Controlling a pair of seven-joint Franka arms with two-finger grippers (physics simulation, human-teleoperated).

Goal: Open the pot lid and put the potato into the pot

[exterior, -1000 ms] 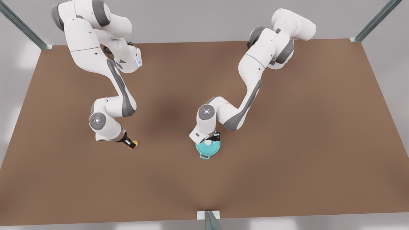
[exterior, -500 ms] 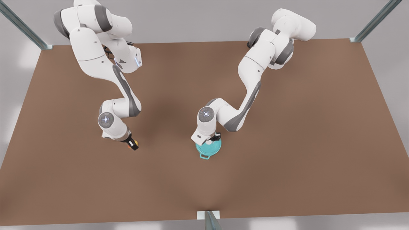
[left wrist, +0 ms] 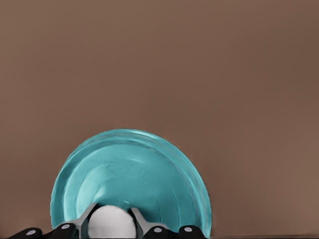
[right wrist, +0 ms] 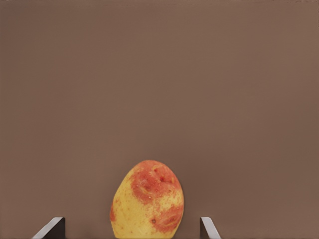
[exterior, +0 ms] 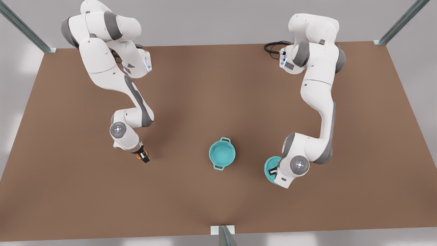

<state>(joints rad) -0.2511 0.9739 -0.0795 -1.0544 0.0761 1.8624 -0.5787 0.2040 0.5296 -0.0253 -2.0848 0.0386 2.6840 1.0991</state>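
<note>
The teal pot [exterior: 222,155] stands uncovered at the table's middle front, its teal inside showing and its loop handles at the near and far sides. My left gripper [exterior: 273,171] is to the front view's right of it, shut on the white knob [left wrist: 112,222] of the pot lid [exterior: 268,166] [left wrist: 129,184]. I cannot tell whether the lid touches the table. The yellow, red-blotched potato [right wrist: 148,199] [exterior: 138,156] lies on the table at the front view's left. My right gripper [exterior: 144,157] [right wrist: 130,232] is open, one finger on either side of the potato.
The brown table [exterior: 218,85] stretches wide around the pot. Metal frame posts stand at its far corners [exterior: 379,42] and at the middle of the near edge [exterior: 222,230]. Both arm bases sit along the far edge.
The left gripper lifted the lid off the pot and carried it to the front view's right, leaving the pot uncovered. The right arm shifted slightly over the potato.
</note>
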